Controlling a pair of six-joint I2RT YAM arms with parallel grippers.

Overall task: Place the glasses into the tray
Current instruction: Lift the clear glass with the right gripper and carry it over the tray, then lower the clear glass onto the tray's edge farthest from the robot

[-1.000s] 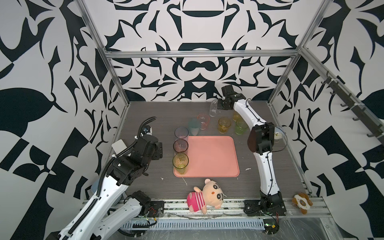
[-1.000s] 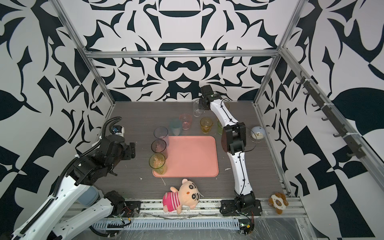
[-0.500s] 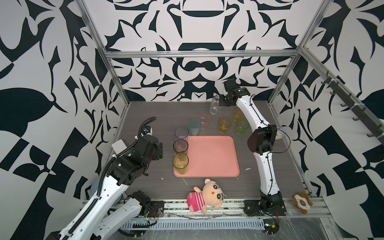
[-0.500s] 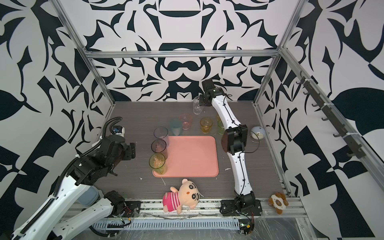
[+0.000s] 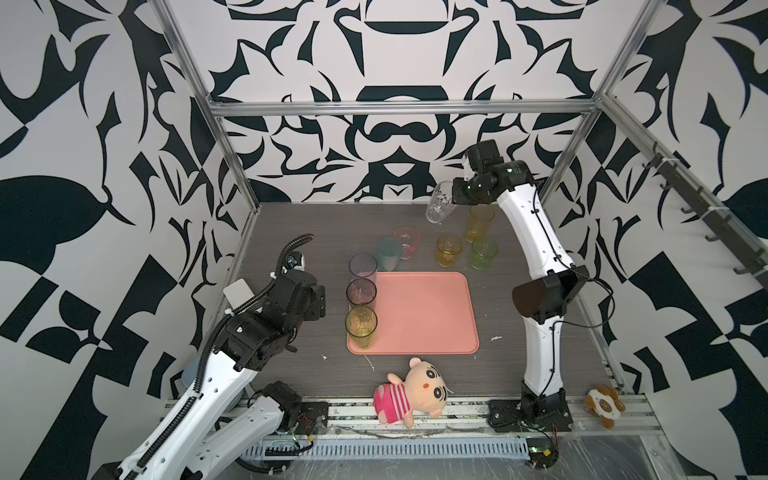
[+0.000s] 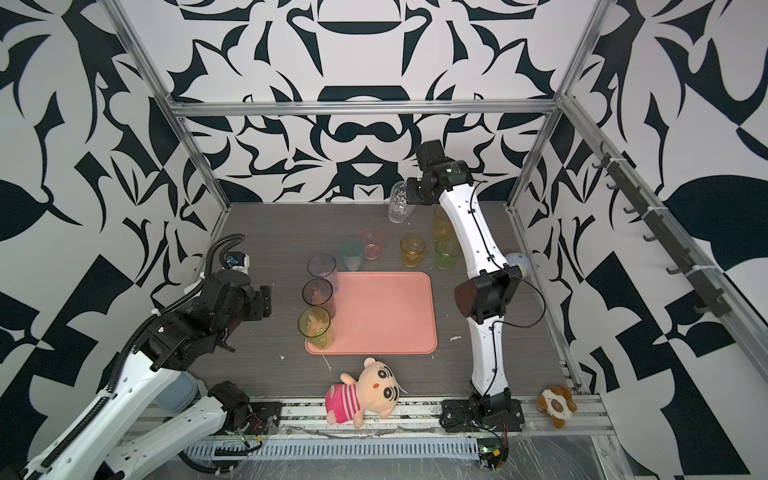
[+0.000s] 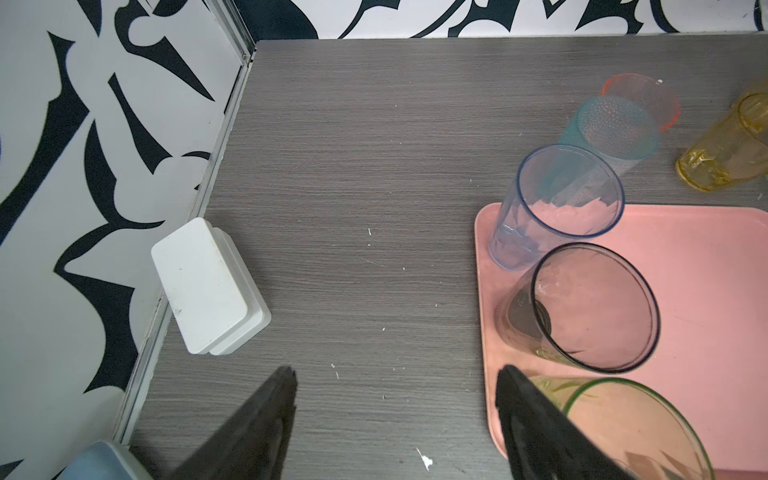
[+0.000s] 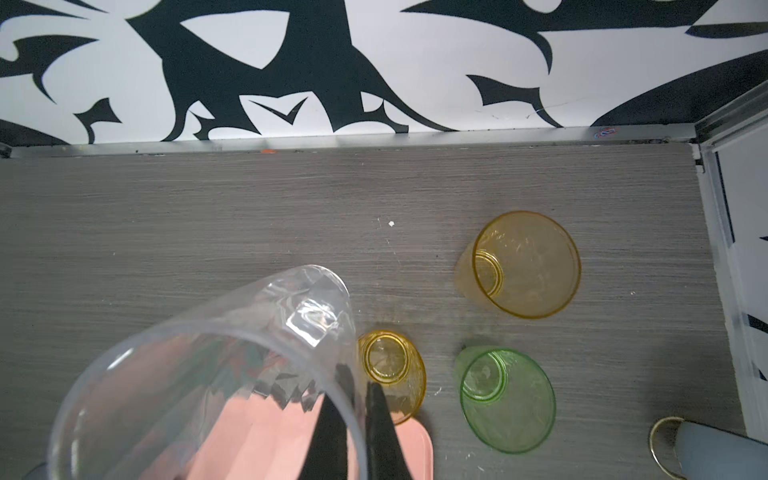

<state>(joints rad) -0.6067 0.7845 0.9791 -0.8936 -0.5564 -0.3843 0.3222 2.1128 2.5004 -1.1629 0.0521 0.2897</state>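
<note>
Carry step: your right gripper (image 8: 353, 397) pinches clear glass (image 8: 199, 374) rim, aloft. Left gripper (image 7: 397, 374) spread, empty. Next: draw glass to tray (image 5: 432, 316), well back from jaws.

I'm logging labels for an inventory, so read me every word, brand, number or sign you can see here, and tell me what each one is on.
No text can be read in any view.
Small red and blue sticker on the aluminium rail: too blurred to read.
Blue round mark by the left arm: too small to read.
Pink tray and white box: no print shows.
</note>
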